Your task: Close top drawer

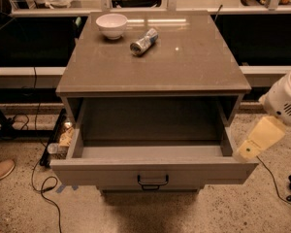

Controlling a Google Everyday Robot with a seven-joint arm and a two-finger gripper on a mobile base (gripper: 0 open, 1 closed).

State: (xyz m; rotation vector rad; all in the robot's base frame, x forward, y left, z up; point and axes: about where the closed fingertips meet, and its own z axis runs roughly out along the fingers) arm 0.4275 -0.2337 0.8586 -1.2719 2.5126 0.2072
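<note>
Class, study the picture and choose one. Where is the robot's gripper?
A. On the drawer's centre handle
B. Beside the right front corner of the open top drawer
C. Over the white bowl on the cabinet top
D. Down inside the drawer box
B: the gripper is beside the right front corner of the pulled-out top drawer, away from its handle and the white bowl.
</note>
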